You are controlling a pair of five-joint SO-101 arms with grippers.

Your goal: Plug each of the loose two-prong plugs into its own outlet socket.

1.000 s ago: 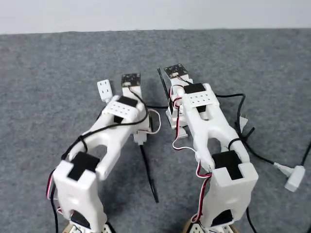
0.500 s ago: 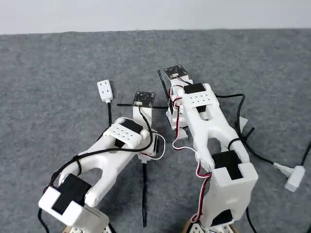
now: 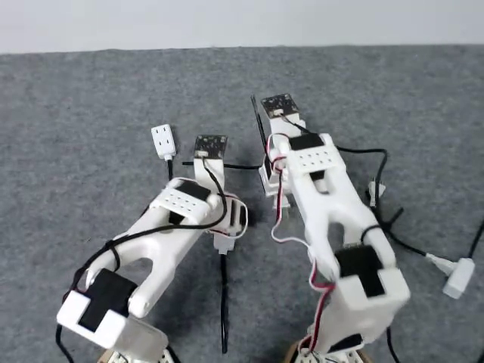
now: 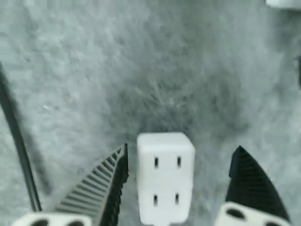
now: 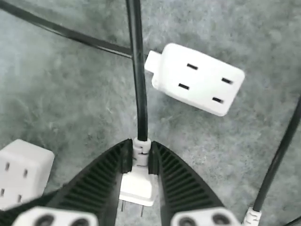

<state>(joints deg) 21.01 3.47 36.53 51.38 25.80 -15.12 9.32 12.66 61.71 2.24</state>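
On the left of the grey carpet (image 3: 91, 98) a white outlet socket (image 3: 162, 141) lies slots-up at the end of its lead. The left gripper (image 4: 182, 150) hangs low with its jaws spread wide. A white outlet block (image 4: 165, 176) sits between them, not clamped. That is not the same socket. Such a block looks light and hard-shelled, so I'd expect it to skate over the carpet under any push unless it is braced across its long flat sides. Further right, the right gripper (image 5: 139, 145) has its jaws pressed onto a white two-prong plug (image 5: 137, 183), pinching it at the neck where the black cable (image 5: 136, 70) enters. The two thin prongs stick out bare from the other end of the plug. Another socket (image 5: 195, 80) lies face-up on the carpet just beside that cable. The plug itself must weigh next to nothing, but its smooth plastic is likely slippery, and the cable looks stiff enough to twist it in the grip. The flat sides of the body would be the surer hold, not the neck, and the prongs want a straight entry, since they could bend. Far to the right, well apart from both arms, what looks like another plug (image 3: 459, 277) already sits in its outlet socket.
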